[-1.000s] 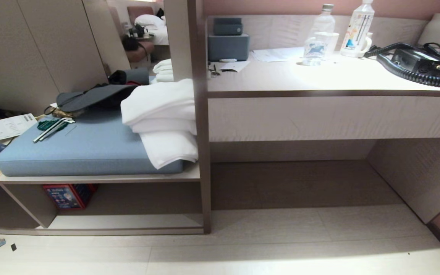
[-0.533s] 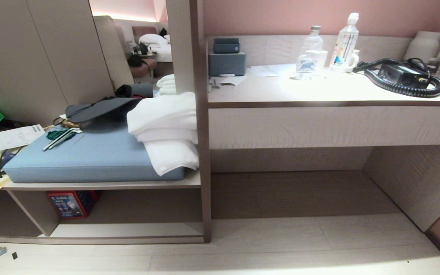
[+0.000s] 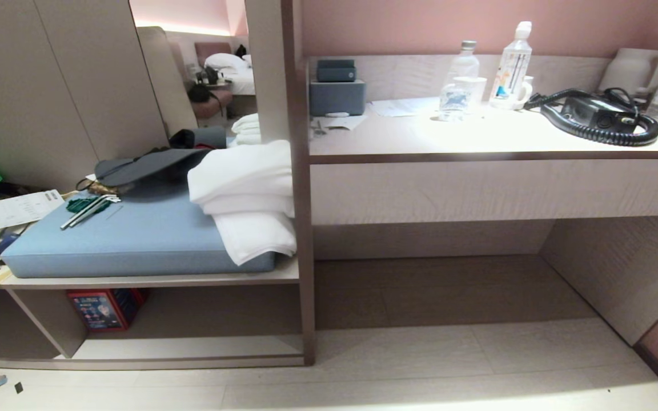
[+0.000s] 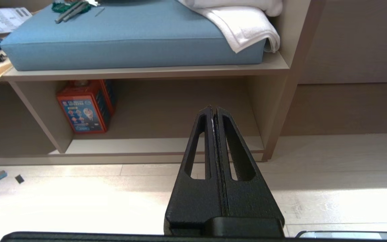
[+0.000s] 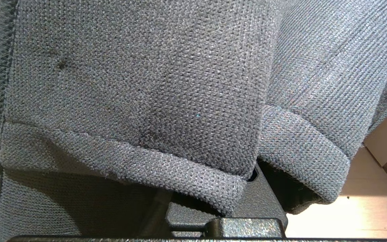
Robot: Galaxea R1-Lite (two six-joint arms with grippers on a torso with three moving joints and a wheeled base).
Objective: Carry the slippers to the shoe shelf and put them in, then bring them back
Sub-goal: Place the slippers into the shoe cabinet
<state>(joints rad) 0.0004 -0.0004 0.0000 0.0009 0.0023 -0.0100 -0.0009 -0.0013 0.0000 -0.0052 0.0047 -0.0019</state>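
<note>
The slippers fill the right wrist view as dark grey knit fabric, two straps side by side with rolled hems. My right gripper is shut on the slippers; only the base of one of its fingers shows under the fabric. The shoe shelf is the low open compartment under the bench at the lower left of the head view; its pale base board is bare ahead of my left gripper, which is shut, holds nothing and hangs over the floor in front of it. Neither arm shows in the head view.
A red box stands at the shelf's left end. On the bench above lie a blue cushion, white towels and tools. A desk counter with bottles and a corded black appliance stands to the right, with open floor beneath.
The whole head view has shifted: bench and desk sit lower in the picture and more wall shows above, so the camera moved. Nothing in the scene itself has moved.
</note>
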